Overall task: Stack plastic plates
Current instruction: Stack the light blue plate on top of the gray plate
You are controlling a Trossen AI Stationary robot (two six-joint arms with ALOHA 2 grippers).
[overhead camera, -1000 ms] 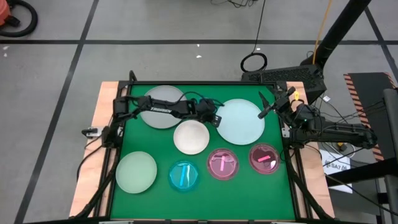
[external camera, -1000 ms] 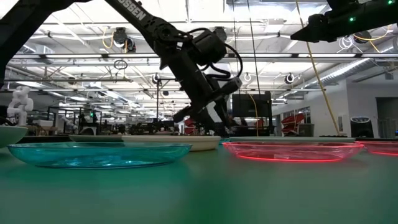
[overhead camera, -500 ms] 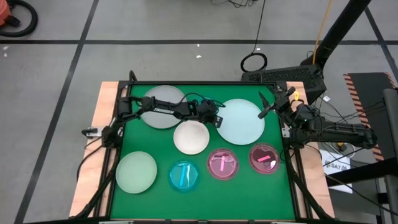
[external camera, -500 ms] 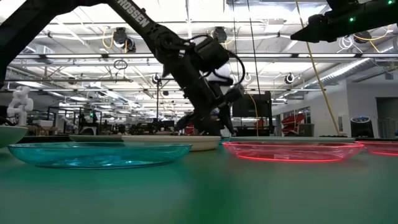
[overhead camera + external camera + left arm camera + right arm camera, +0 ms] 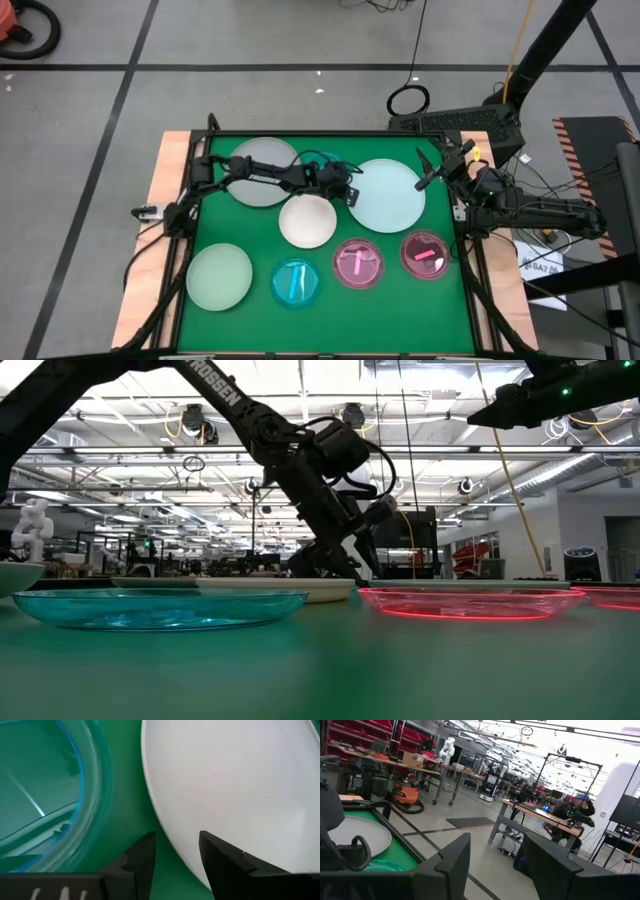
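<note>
Green table mat with pale wood border at frame's left edge. Upper left: pale grey plate. Upper right: pale blue plate. Centre: white plate. Lower left: pale green plate. Bottom row: translucent cyan plate, two translucent pink plates. Another cyan plate shows in left wrist view. Both arms black.

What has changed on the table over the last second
The left pincer has dropped to the mat at the near edge of the pale blue plate, open, one finger over the rim. A cyan plate now shows behind the arm. The right pincer stayed parked.
</note>
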